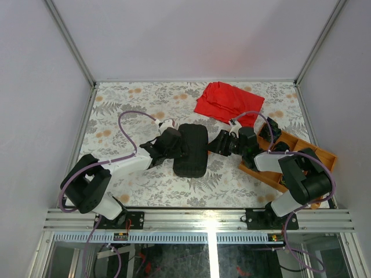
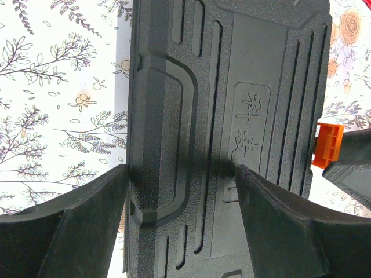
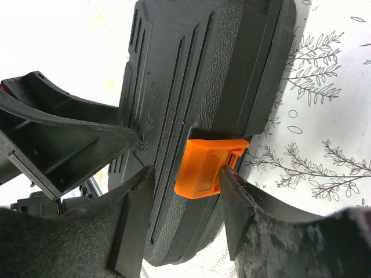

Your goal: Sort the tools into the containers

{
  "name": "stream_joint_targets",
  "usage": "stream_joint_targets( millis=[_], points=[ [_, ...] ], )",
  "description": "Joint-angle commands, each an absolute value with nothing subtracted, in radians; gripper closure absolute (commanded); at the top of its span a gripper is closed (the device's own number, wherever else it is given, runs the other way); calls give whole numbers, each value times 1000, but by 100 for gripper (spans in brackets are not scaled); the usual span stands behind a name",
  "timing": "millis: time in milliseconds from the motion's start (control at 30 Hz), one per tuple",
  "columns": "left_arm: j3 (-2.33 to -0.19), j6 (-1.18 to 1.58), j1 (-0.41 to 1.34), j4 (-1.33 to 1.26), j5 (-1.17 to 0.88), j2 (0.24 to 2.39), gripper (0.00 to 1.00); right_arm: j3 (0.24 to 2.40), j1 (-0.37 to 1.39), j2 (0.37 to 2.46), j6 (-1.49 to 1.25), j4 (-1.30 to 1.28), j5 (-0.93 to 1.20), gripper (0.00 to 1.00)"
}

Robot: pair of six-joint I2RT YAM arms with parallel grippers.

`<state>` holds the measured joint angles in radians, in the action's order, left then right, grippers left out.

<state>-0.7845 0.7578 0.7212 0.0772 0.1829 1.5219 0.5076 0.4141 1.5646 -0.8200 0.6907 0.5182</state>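
Note:
The black ribbed tool case lies shut in the middle of the table. Its orange latch faces right and also shows in the left wrist view. My left gripper is open and straddles the case's left edge, one finger beside the edge and one on the lid. My right gripper is open around the latch, its right fingertip touching the latch's edge. In the top view the left gripper and right gripper flank the case. No tools show clearly.
A red cloth lies at the back right. An orange wooden tray stands at the right, mostly hidden by my right arm. The floral table cover shows around the case. Walls enclose the table.

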Motion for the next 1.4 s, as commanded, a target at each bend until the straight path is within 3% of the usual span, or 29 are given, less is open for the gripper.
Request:
stream_joint_targets(
  millis=[0,167,367,567,1033,1367],
  points=[
    [-731,716,759,258,152,1626,28,549,467,1552,-844,790,616,49],
    [-733,716,761,256,151,1630,29,555,466,1537,-825,756,601,60],
    [-736,715,761,256,150,1631,29,567,469,1509,-794,700,581,49],
    [-739,713,763,256,150,1636,29,578,475,1493,-779,667,570,49],
    [-745,713,766,256,146,1641,29,585,477,1491,-757,620,550,65],
    [-756,710,769,258,144,1650,29,602,482,1520,-734,568,535,71]
  ],
)
